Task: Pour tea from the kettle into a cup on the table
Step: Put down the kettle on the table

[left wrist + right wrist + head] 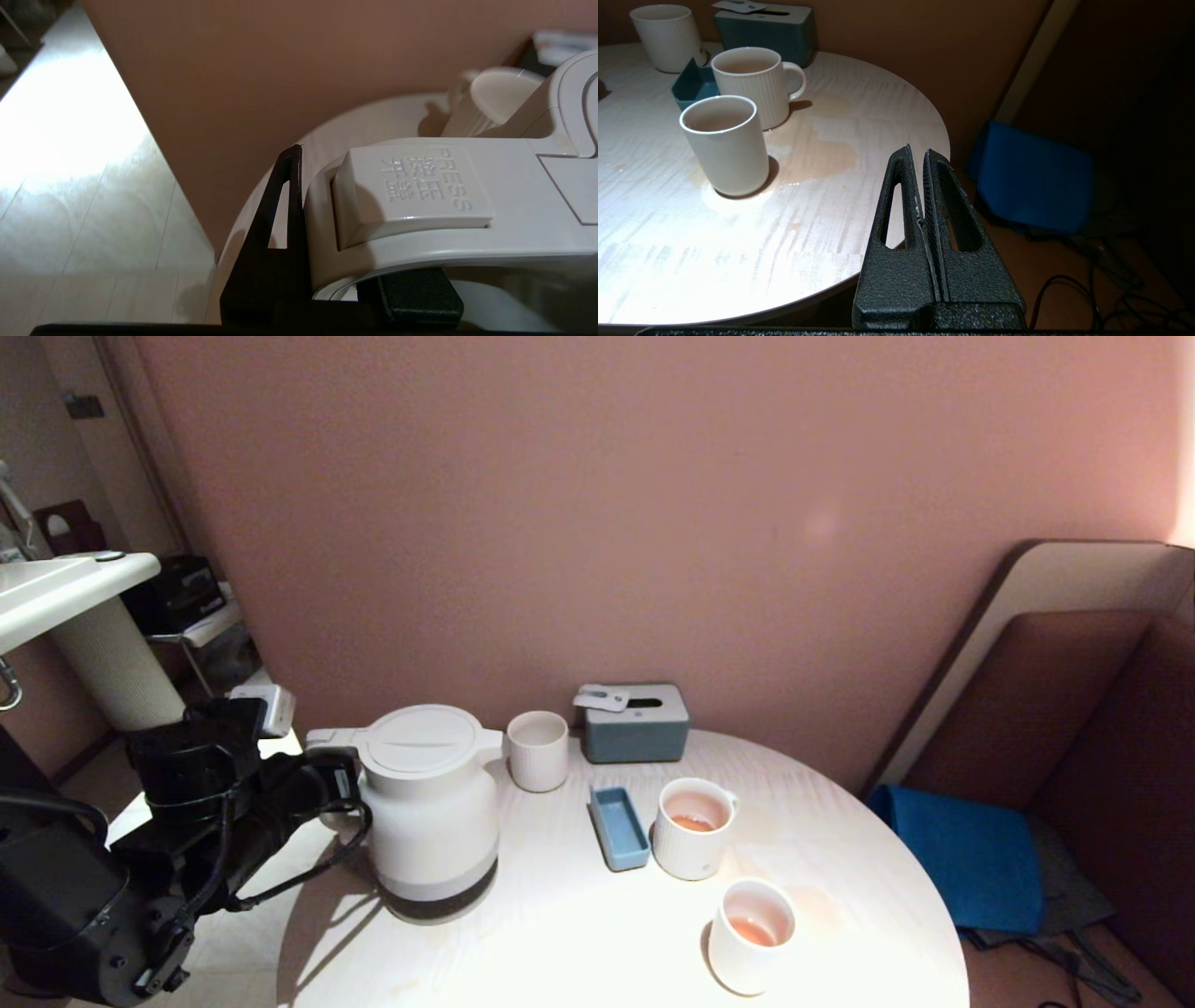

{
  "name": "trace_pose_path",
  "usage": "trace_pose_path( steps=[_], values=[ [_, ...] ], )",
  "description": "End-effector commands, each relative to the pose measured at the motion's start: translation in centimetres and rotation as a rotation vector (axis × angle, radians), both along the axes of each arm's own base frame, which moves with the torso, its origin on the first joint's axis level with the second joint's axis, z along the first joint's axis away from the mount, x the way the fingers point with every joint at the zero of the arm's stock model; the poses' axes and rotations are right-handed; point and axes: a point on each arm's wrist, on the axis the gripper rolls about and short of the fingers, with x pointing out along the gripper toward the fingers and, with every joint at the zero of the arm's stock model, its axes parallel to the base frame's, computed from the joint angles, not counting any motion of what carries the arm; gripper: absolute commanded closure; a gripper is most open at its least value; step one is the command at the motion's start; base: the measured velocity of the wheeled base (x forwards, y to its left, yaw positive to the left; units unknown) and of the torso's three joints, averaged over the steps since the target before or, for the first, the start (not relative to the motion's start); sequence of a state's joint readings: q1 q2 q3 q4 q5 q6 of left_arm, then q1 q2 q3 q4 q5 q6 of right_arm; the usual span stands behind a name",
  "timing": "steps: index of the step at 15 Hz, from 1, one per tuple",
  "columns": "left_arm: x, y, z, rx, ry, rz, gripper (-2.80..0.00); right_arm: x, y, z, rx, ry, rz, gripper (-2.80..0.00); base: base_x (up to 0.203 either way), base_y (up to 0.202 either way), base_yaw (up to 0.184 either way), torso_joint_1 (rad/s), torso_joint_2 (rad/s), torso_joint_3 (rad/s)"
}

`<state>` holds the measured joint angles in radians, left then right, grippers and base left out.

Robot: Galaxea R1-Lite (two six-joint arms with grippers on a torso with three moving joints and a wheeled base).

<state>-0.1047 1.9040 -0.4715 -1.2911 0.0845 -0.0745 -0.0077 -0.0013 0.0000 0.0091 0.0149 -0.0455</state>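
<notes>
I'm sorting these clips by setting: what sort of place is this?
Probably a cafe or lounge corner: a small round table against a pink wall, a brown upholstered booth seat beside it, and a tissue box and tea things on the table.

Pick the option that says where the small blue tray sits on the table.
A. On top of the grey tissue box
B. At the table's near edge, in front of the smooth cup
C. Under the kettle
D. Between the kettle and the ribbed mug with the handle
D: in the head view the blue tray lies on the table, with the kettle on one side and the ribbed mug right beside it on the other.
</notes>
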Motion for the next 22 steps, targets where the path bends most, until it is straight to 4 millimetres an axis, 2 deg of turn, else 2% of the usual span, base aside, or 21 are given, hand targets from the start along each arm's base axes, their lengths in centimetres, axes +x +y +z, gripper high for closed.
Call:
trace_pose_path(
  steps=[1, 5, 10, 12, 16, 20, 22],
  values=[
    [0.4, 0.0, -1.3, 0.002, 0.038, 0.001, 0.00, 0.0, 0.0, 0.0, 0.000, 0.001, 0.000, 0.00, 0.000, 0.000, 0.000, 0.000, 0.00, 0.000],
    [1.0, -0.1, -2.2, 0.000, 0.053, 0.000, 0.00, 0.0, 0.0, 0.0, 0.001, 0.001, 0.000, 0.00, 0.000, 0.000, 0.000, 0.000, 0.00, 0.000],
    [2.4, -0.3, -4.4, -0.003, 0.002, -0.009, 0.00, 0.0, 0.0, 0.0, 0.000, 0.001, 0.000, 0.00, 0.000, 0.000, 0.000, 0.000, 0.00, 0.000],
    [2.6, -0.3, -4.6, -0.005, 0.004, -0.013, 0.00, 0.0, 0.0, 0.0, 0.001, 0.001, 0.000, 0.00, 0.000, 0.000, 0.000, 0.000, 0.00, 0.000],
    [2.4, 0.4, -4.8, -0.004, 0.018, 0.009, 0.00, 0.0, 0.0, 0.0, 0.000, 0.001, 0.000, 0.00, 0.000, 0.000, 0.000, 0.000, 0.00, 0.000],
    [0.7, 0.9, -5.3, 0.005, 0.070, 0.022, 0.00, 0.0, 0.0, 0.0, 0.000, 0.001, 0.000, 0.00, 0.000, 0.000, 0.000, 0.000, 0.00, 0.000],
    [0.6, 1.0, -5.0, 0.003, 0.061, 0.024, 0.00, 0.0, 0.0, 0.0, 0.000, 0.001, 0.000, 0.00, 0.000, 0.000, 0.000, 0.000, 0.00, 0.000]
  ],
)
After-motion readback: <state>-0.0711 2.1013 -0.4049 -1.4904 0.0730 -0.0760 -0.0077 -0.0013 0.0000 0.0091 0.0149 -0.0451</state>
